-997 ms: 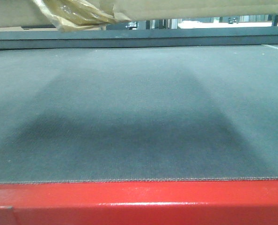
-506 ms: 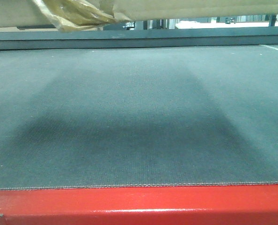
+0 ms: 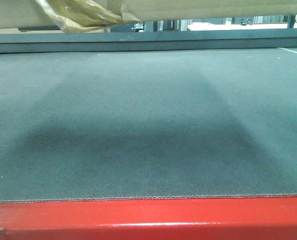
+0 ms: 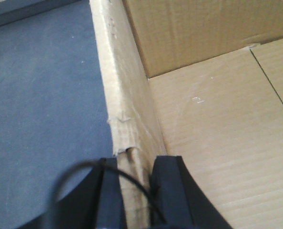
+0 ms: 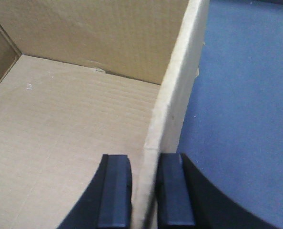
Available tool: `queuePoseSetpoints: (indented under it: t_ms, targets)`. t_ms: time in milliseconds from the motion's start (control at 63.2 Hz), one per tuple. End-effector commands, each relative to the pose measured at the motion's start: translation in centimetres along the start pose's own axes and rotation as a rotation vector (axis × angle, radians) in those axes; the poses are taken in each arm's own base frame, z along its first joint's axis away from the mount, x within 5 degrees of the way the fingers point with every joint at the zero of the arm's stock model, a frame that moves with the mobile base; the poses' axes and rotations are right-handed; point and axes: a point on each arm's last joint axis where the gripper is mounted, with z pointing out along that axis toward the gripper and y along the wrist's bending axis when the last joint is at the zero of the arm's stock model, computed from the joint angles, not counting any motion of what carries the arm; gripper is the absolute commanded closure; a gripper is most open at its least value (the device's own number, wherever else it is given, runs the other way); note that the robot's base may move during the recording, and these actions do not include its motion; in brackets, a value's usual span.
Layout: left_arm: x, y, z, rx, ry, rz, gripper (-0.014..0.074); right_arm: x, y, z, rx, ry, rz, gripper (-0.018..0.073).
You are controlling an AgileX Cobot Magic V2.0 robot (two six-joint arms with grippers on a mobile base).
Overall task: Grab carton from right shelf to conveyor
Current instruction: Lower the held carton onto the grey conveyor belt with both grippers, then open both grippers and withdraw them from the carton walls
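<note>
The brown carton [image 3: 213, 9] hangs along the top edge of the front view, a wad of yellowish tape [image 3: 78, 15] dangling from its underside. It casts a wide shadow on the dark grey conveyor [image 3: 148, 125] below and stays apart from the belt. My left gripper [image 4: 136, 164] is shut on the carton's [image 4: 213, 133] left wall, one finger inside and one outside. My right gripper [image 5: 144, 160] clamps the right wall of the carton [image 5: 70, 119] the same way. The carton is open-topped with nothing inside. The shelf is out of view.
The conveyor's glossy red frame edge [image 3: 148, 217] runs across the near bottom. A dark rail [image 3: 148, 42] bounds the belt's far side, with bright machinery behind it. Grey belt shows beside the carton walls in both wrist views [image 4: 41, 95] [image 5: 241, 95].
The red frame edge has dropped slightly lower in the front view, so more belt shows. The carton stays at the top of the view, still held by both grippers.
</note>
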Motion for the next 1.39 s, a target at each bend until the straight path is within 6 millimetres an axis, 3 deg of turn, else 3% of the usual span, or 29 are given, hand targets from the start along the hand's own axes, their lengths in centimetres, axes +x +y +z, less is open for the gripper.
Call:
queuePoseSetpoints:
  t_ms: [0, 142, 285, 506, 633, 696, 776, 855, 965, 997, 1045, 1235, 1377]
  targets:
    - [-0.6, 0.7, 0.2, -0.020, -0.058, -0.004, 0.0613, -0.5, 0.2, -1.0, -0.025, -0.058, -0.013, 0.0627]
    - [-1.0, 2.0, 2.5, 0.093, -0.070, -0.181, 0.0613, -0.8, 0.0, 1.4, -0.007, -0.044, -0.013, 0.0627]
    - [-0.5, 3.2, 6.7, 0.145, 0.022, -0.269, 0.0613, -0.8, -1.1, 6.2, 0.037, 0.024, 0.013, 0.0627]
    - [0.8, 2.2, 12.9, 0.138, 0.177, -0.245, 0.0613, 0.1, -2.9, 13.9, 0.081, 0.120, 0.042, 0.0627]
    - [1.5, 1.8, 15.2, 0.125, 0.223, -0.228, 0.0613, 1.1, -3.2, 17.5, 0.090, 0.179, 0.044, 0.0624]
    - [1.8, 1.7, 16.1, 0.114, 0.242, -0.217, 0.0613, 1.5, -3.3, 18.7, 0.094, 0.194, 0.040, 0.0595]
    - [2.0, 1.5, 16.9, 0.113, 0.255, -0.213, 0.0602, 1.9, -3.4, 19.8, 0.098, 0.208, 0.036, 0.0484]
    - [2.2, 1.3, 17.3, 0.118, 0.264, -0.213, 0.0498, 2.0, -3.5, 20.3, 0.100, 0.212, 0.037, 0.0300]
    - [2.1, 1.3, 17.3, 0.116, 0.257, -0.212, 0.0198, 2.0, -3.5, 20.2, 0.100, 0.208, 0.037, 0.0016]
    - [2.1, 1.3, 17.2, 0.117, 0.254, -0.213, 0.0082, 1.8, -3.5, 19.9, 0.100, 0.202, 0.036, -0.0022]
    - [2.0, 1.4, 16.9, 0.115, 0.247, -0.213, -0.0032, 1.6, -3.5, 19.4, 0.101, 0.190, 0.035, -0.0008]
    - [0.9, 2.2, 13.7, 0.116, 0.176, -0.223, 0.0120, -0.2, -3.3, 15.8, 0.094, 0.110, 0.037, 0.0074]
    - [0.2, 3.4, 9.6, 0.084, 0.110, -0.213, 0.0253, -1.3, -3.6, 12.0, 0.100, 0.043, 0.047, 0.0295]
